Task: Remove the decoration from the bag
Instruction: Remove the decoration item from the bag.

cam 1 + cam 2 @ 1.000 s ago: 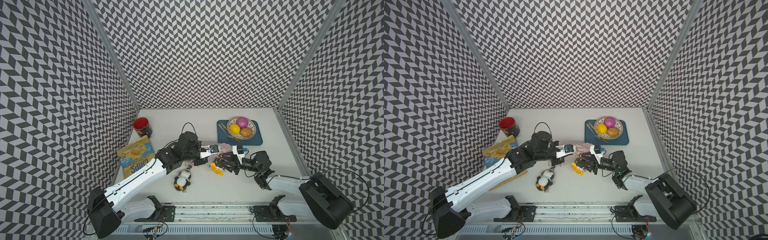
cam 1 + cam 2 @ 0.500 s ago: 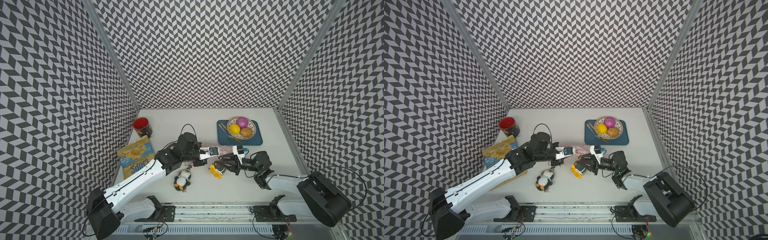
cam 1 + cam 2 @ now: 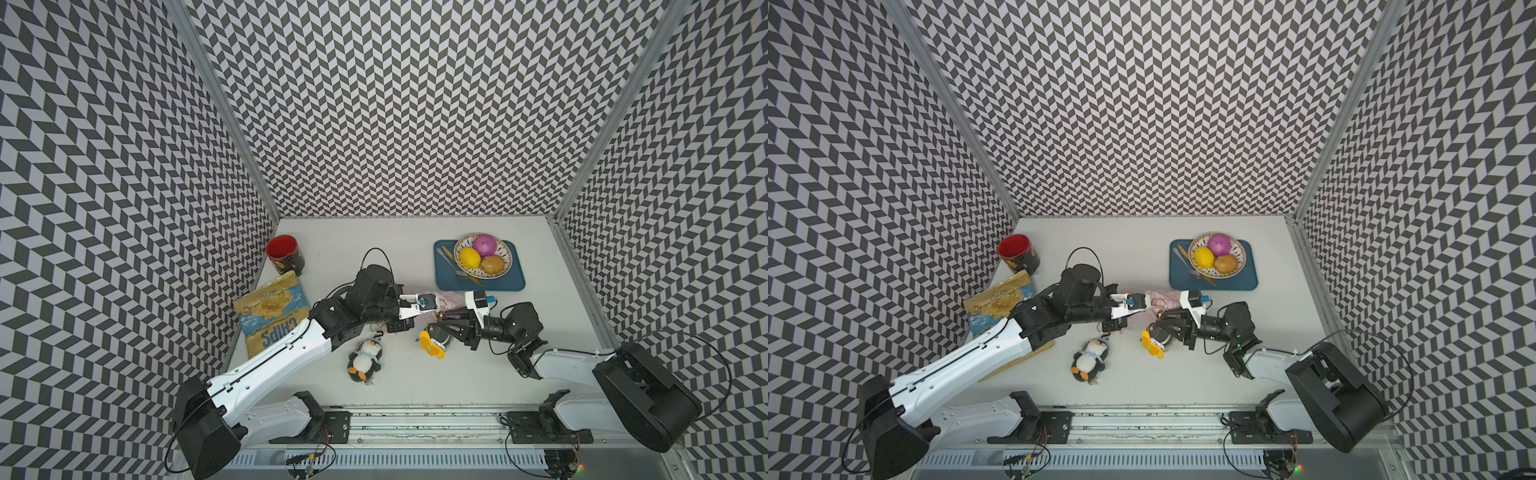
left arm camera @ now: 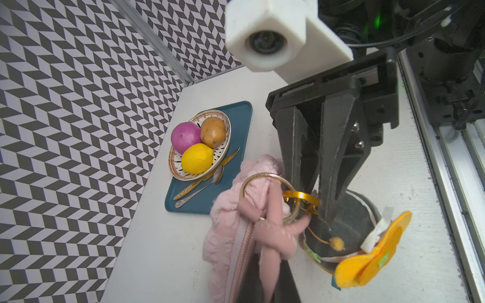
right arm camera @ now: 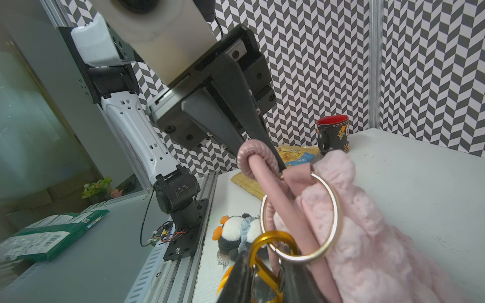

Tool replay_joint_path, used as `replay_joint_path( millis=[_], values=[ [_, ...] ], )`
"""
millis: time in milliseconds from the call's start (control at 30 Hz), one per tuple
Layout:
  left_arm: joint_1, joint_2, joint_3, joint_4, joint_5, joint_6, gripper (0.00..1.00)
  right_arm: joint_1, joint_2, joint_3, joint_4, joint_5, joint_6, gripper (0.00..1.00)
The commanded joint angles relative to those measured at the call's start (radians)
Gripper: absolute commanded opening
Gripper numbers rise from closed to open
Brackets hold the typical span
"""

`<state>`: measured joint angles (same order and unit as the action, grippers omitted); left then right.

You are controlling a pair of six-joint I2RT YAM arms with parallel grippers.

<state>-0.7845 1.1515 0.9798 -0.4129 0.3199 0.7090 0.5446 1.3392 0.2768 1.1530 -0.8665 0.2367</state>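
Now the right gripper's (image 4: 316, 200) jaws have drawn nearly closed, pinching the gold carabiner (image 4: 299, 196); the decoration (image 4: 372, 249) lies right beside its tips. Just beyond: ring (image 5: 312, 258), then the bag (image 4: 225, 223), its cord strap (image 4: 274, 210) clamped in the fully closed left gripper (image 5: 277, 161). Unclipping can likely start.

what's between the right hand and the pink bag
A gold carabiner, pinched by the right hand, clips onto the gold ring on the bag; the left wrist view shows it.
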Motion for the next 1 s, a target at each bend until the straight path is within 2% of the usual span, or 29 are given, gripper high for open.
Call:
replay_joint_path(
  millis=[0, 300, 967],
  values=[
    [0.006, -0.010, 0.020, 0.050, 0.012, -0.013, 0.00, -0.006, 0.003, -0.001, 0.027, 0.016, 0.006, 0.18],
    [0.006, 0.007, 0.037, 0.042, -0.009, -0.029, 0.00, -0.006, -0.039, -0.010, -0.004, 0.023, -0.016, 0.15],
    [0.002, 0.069, 0.060, -0.001, -0.088, -0.030, 0.00, -0.005, -0.099, -0.009, -0.055, 0.047, -0.044, 0.14]
  ],
)
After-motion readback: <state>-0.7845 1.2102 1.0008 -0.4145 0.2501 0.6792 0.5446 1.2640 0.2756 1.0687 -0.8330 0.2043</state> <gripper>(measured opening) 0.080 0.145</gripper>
